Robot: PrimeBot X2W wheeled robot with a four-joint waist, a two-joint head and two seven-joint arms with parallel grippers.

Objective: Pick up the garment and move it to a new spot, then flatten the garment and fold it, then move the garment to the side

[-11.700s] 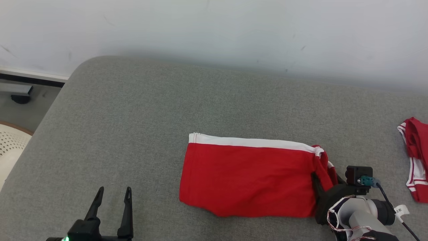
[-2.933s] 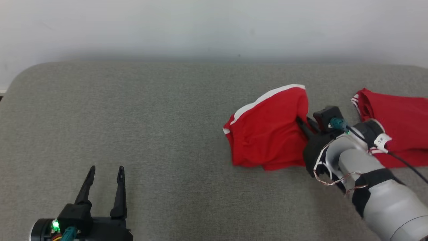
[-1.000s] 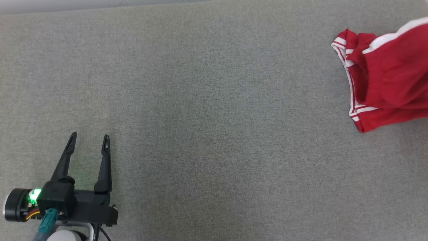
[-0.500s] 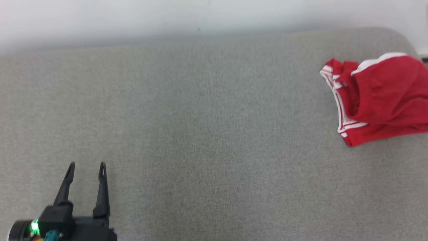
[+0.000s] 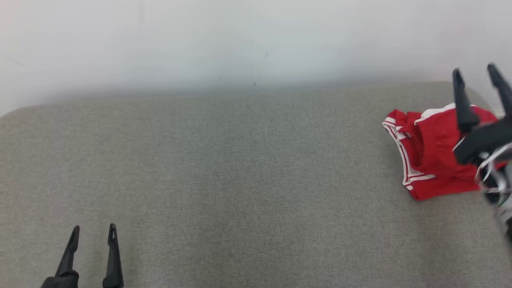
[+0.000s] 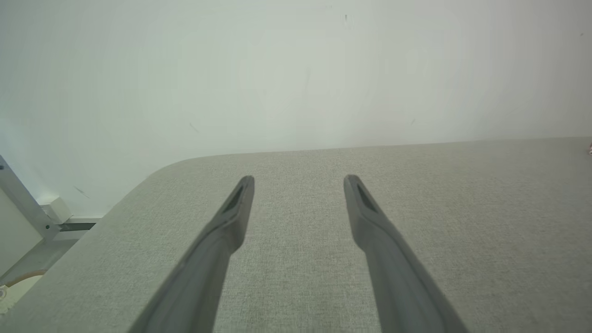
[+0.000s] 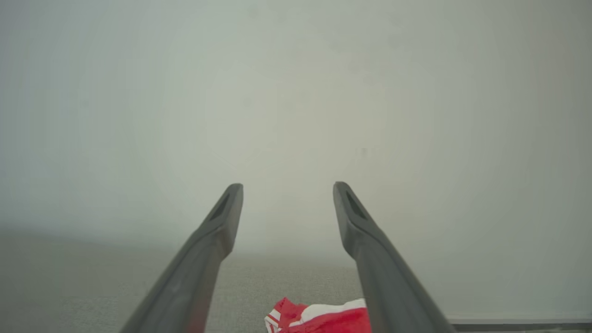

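"Where is the red garment [image 5: 436,160]?"

"Way over at the right end of the grey table [image 5: 240,180], close to the back edge by the white wall [image 5: 240,40]. It lies in a bumpy heap with white stripes showing."

"Is a claw holding it?"

"No. The right gripper [image 5: 473,69] hangs just over it, spread wide with nothing inside. The left gripper [image 5: 94,227] is far off at the near left, spread wide and empty too."

"So is the job done?"

"Nearly, I think. The heap sits off to the side, so the last step looks finished. It looks a bit messy for a fold, though."

"How many things do you count?"

"Two claws, with two dark fingers [image 5: 461,100] each, so four. One table. One red heap. It might be two pieces lying together, but I cannot tell."
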